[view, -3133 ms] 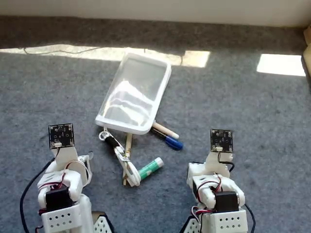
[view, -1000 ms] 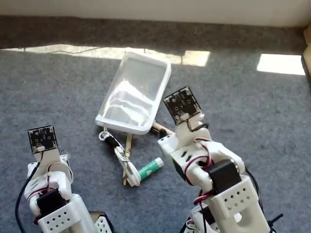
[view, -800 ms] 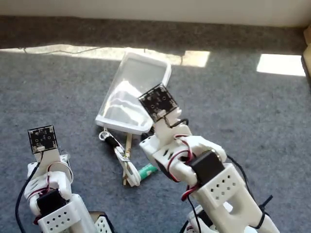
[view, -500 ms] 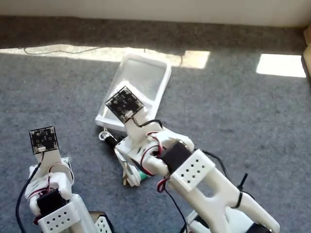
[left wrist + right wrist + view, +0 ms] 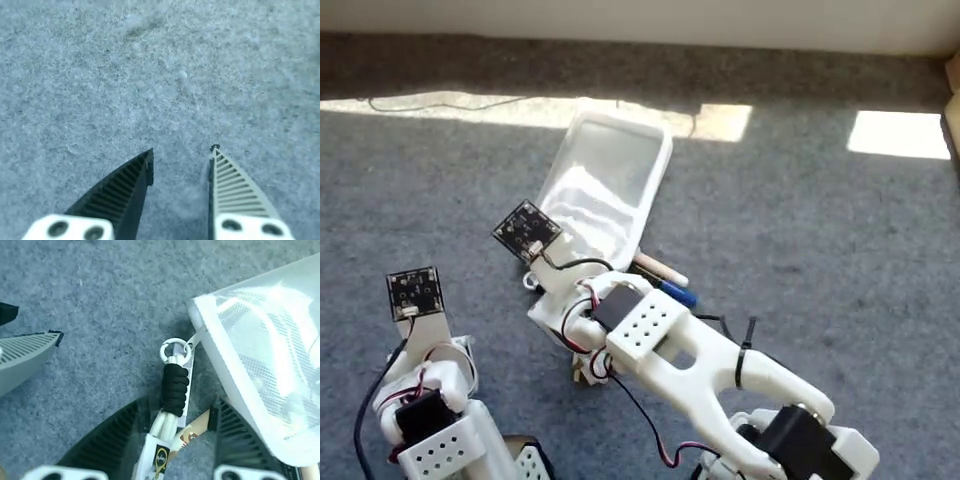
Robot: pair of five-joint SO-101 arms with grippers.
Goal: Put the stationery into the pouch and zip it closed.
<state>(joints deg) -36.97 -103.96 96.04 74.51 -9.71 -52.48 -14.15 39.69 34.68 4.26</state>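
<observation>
right pincer [image 5: 180, 407] astride cord [image 5: 175, 385], perhaps lanyard

Grey short-pile carpet [image 5: 840, 250] underfoot, in shade along the foot of a pale wall [image 5: 640, 18]. Bright patches of sunlight [image 5: 898, 133] in a row just short of that shaded strip, a thin dark cable [image 5: 430, 101] across the left one. At the right edge, part of a tan object [image 5: 954, 100].
</observation>
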